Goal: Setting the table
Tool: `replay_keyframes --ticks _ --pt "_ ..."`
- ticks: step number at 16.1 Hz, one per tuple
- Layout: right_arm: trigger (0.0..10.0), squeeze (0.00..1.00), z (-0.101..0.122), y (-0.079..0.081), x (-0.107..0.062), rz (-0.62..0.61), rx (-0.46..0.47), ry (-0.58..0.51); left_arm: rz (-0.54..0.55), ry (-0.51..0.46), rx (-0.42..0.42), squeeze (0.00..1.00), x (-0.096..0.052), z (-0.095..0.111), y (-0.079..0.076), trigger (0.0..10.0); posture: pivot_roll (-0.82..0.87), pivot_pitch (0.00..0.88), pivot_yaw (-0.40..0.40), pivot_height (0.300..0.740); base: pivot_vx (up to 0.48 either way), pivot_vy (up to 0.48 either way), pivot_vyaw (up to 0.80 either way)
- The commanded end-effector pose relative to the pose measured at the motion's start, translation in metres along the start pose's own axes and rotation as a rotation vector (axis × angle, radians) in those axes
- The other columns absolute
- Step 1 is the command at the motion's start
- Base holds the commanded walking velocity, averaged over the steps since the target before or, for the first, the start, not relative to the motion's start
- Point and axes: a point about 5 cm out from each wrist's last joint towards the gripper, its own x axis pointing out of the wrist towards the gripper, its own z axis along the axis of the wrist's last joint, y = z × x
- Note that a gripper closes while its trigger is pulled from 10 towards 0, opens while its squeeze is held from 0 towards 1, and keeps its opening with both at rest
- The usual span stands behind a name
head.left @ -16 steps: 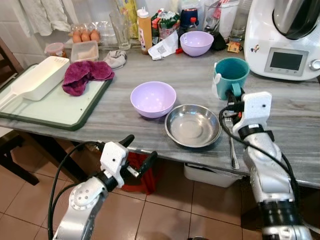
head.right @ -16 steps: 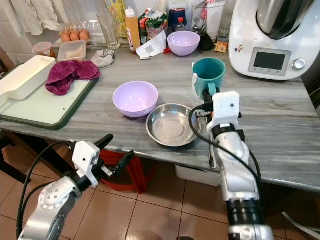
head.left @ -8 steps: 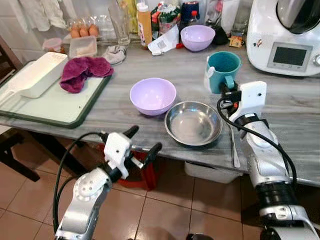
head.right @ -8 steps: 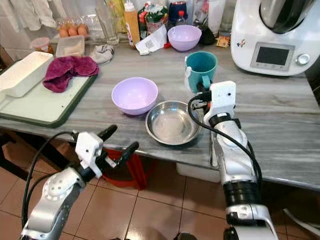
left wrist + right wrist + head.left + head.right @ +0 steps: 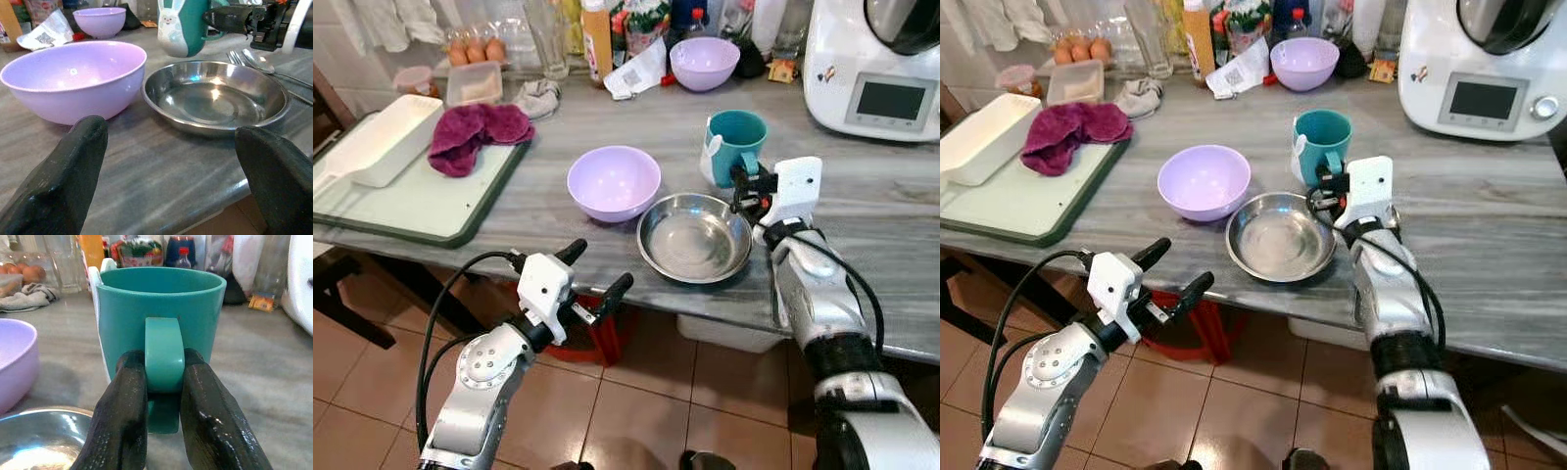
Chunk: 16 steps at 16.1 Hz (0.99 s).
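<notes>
The white kitchen appliance [image 5: 881, 73] is cut off by the top and right edges in both eye views. The right arm hides most of the cutlery [image 5: 254, 58] beside the steel bowl [image 5: 695, 237]. The right gripper [image 5: 164, 382] covers the lower part of the teal mug's handle [image 5: 164, 352]. The white dish [image 5: 984, 137] and green-rimmed tray [image 5: 411, 211] run past the left edge. Labels on the back-row bottles [image 5: 597, 39] are too small to read.

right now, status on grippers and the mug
Right gripper clamped on teal mug handle. Left gripper open, above table edge. Steel bowl beside mug.
</notes>
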Motion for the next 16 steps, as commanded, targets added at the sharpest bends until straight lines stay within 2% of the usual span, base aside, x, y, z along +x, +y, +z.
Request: replay_keyframes --ticks 1,8,9,10,11,14,16 --pt "10.0 0.00 0.004 0.002 0.004 0.011 0.023 -0.024 0.002 0.006 0.005 0.00 -0.003 0.001 0.000 10.0 -0.09 0.172 0.079 0.740 0.000 0.000 0.00" --pt "10.0 0.00 -0.007 0.013 0.008 0.060 0.026 0.003 0.012 0.017 0.002 0.00 -0.005 0.001 0.000 10.0 -0.09 0.173 0.081 0.740 0.000 0.000 0.00" --pt "10.0 0.46 -0.009 0.012 0.007 0.057 0.025 0.004 0.013 0.019 0.001 0.00 -0.006 0.000 0.000 10.0 -0.09 0.173 0.081 0.740 0.000 0.000 0.00" --pt "10.0 0.80 -0.010 0.011 0.006 0.055 0.023 0.006 0.013 0.022 0.001 0.00 -0.006 0.000 0.000 10.0 -0.09 0.173 0.081 0.740 0.000 0.000 0.00" --pt "10.0 1.00 -0.010 0.010 0.006 0.053 0.022 0.006 0.014 0.023 0.000 0.00 -0.006 -0.001 0.000 10.0 -0.09 0.173 0.081 0.740 0.000 0.000 0.00" --pt "10.0 1.00 -0.011 0.008 0.005 0.046 0.015 0.003 0.014 0.025 0.000 0.00 -0.006 -0.001 0.000 10.0 -0.09 0.173 0.084 0.740 0.000 0.000 0.00" --pt "10.0 1.00 -0.004 0.006 0.006 0.035 -0.030 -0.031 0.012 0.024 0.002 0.00 -0.006 -0.001 0.001 10.0 -0.09 0.171 0.084 0.740 0.000 0.000 0.00"
